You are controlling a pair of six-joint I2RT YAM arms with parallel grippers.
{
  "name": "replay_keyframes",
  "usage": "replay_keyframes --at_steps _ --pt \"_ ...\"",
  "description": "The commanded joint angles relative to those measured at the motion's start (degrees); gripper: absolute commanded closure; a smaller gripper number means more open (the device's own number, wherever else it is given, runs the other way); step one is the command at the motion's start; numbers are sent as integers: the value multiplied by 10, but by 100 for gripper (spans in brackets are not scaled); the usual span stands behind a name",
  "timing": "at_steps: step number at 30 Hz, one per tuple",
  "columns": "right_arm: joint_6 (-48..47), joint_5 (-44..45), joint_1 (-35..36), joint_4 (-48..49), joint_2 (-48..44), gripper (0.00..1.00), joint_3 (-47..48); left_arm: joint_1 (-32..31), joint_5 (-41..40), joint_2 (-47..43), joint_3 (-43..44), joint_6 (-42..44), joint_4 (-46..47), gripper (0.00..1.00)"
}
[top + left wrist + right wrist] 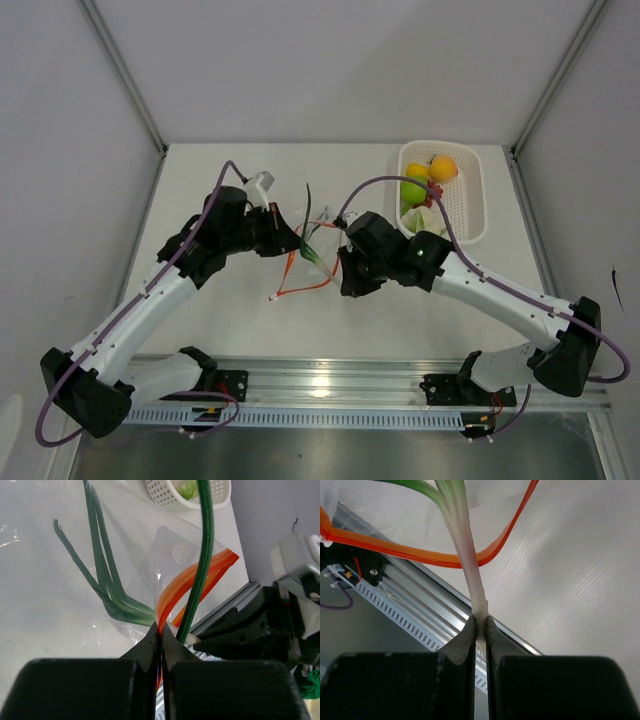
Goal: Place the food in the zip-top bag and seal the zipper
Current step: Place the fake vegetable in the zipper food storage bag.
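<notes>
Both arms are at work at mid-desk (400,320). The left jaws are pinched shut on the zipper (176,587), with the red-orange strip running straight out from between the fingertips. The strip bows open in a loop, so the mouth of the zip-top bag (172,552) gapes rather than lying sealed. The bag hangs in the middle of the desk between the two arms, its clear film spread toward the far side.

The right jaws are clamped tight on the pale end of a green onion stalk (464,540). That stalk rises from the fingertips and crosses the near lip of the zipper, turning green past it. More green stalks (107,580) fan out to the left and look to be seen through the clear plastic. They join the held stalk.

Over at the far right sits the white perforated basket (476,205). It holds the green apple (412,190), the orange-yellow round fruit (443,167) at its far end, and the pale leafy piece (425,218) at its near end. All three lie well apart from the bag.
</notes>
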Motion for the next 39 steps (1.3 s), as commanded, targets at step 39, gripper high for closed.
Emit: replay_keyframes --at_steps 39 --pt "0 -198 -29 -117 158 100 201 -125 -237 -24 58 -31 -57 99"
